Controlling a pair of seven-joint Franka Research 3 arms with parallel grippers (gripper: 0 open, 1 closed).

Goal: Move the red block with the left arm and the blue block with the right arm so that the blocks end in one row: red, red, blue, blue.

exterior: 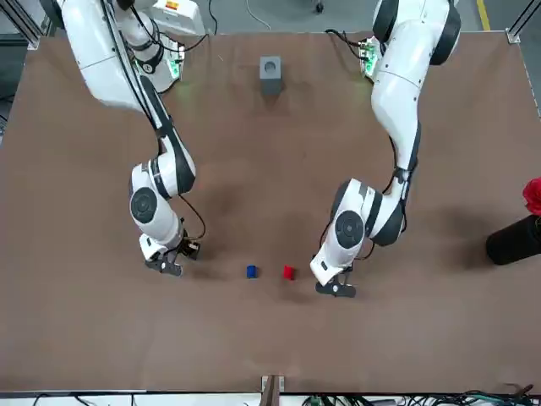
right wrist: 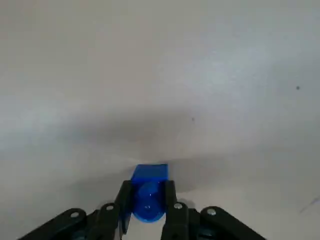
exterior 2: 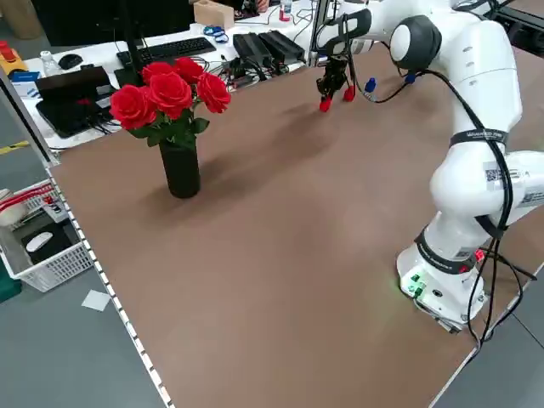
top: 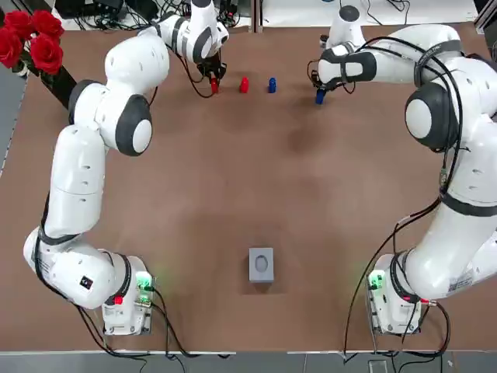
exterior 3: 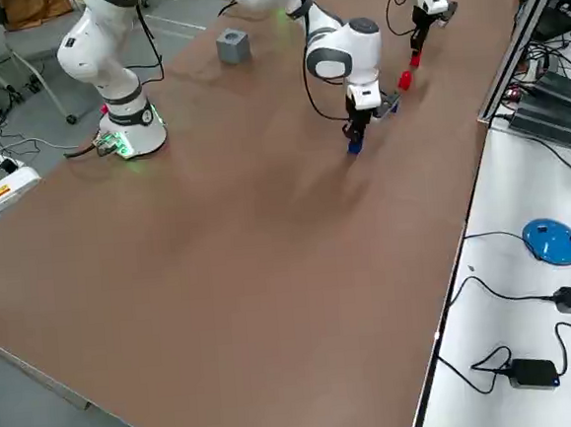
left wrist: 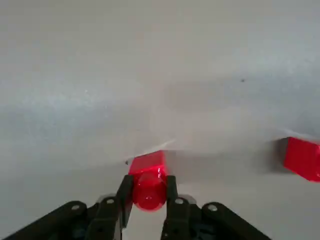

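My left gripper (top: 213, 80) is shut on a red block (top: 214, 87) at the far edge of the table, left of a free red block (top: 244, 85). A free blue block (top: 272, 85) stands just right of that one. Farther right, and slightly nearer the bases than the row, my right gripper (top: 319, 89) is shut on a second blue block (top: 320, 98). In the left wrist view the held red block (left wrist: 147, 170) sits between the fingers, down at the table, with the free red block (left wrist: 302, 157) off to one side. The right wrist view shows the held blue block (right wrist: 150, 176) likewise.
A grey cube (top: 262, 264) sits mid-table near the bases. A black vase of red roses (top: 31, 43) stands at the far left corner. The table's far edge (top: 256, 31) runs just behind the blocks, with cables and desks beyond.
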